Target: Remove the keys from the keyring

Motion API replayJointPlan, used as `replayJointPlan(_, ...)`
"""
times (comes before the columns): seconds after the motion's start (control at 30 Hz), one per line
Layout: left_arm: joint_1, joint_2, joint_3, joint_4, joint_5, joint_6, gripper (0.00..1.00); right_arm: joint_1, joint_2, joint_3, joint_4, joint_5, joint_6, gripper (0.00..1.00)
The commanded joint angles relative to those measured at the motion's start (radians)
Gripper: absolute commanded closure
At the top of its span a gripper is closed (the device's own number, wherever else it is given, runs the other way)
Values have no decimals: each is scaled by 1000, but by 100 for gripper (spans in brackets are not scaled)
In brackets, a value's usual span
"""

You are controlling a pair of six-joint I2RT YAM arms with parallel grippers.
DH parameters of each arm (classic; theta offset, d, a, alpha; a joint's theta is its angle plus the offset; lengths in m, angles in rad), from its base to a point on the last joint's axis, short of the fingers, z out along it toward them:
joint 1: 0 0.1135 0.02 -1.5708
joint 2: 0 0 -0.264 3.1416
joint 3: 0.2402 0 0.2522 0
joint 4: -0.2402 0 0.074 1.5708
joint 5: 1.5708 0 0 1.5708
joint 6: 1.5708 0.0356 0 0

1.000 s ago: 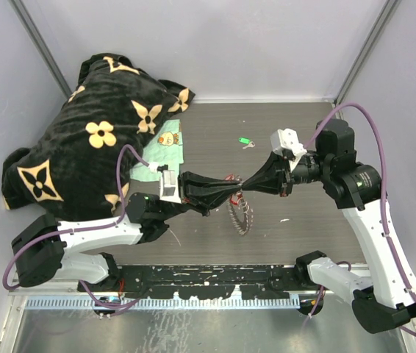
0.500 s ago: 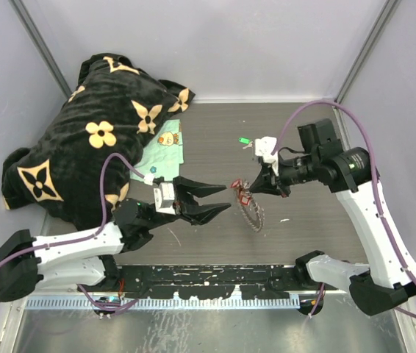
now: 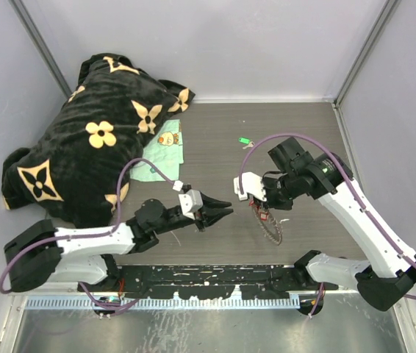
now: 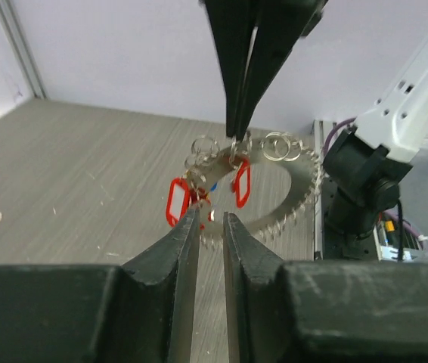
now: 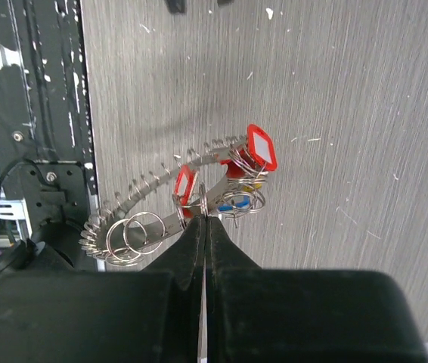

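The keyring (image 3: 273, 229) hangs above the table with my right gripper (image 3: 258, 207) shut on its rim. In the right wrist view the fingertips pinch the metal band among small split rings, with the keyring (image 5: 142, 189) curving left. Keys with red tags (image 5: 259, 148) dangle from it, and blue and yellow tags show behind them. My left gripper (image 3: 224, 209) points at the ring from the left, just short of it. In the left wrist view the left gripper (image 4: 211, 219) has a narrow gap with nothing in it. The keyring (image 4: 299, 203) and red-tagged keys (image 4: 175, 203) lie just past its tips.
A loose key with a green tag (image 3: 245, 141) lies on the table farther back. A black blanket with tan flowers (image 3: 98, 140) fills the back left, with a green cloth (image 3: 160, 151) beside it. A black rail (image 3: 215, 278) runs along the near edge.
My left gripper let go at the ring, opened wide, then narrowed and drew back left. The right arm carried the keyring nearer and to the right.
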Motion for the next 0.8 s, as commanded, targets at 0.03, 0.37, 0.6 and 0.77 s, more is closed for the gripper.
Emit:
replayJointPlan(0.03,1,182,7,367,5,-73,81,25,-1,-8,38,57,-29,99)
replayJointPlan(0.37,-31,382,83,510,12,-62,83,31,3,-41,60,16,-31,99)
replayJointPlan(0.6,-64,409,99,509,-1,-37,83,31,9,-36,66,-6,-20,99)
replayJointPlan(0.77,-84,429,112,509,-25,-16,83,31,13,-23,60,-21,-17,99)
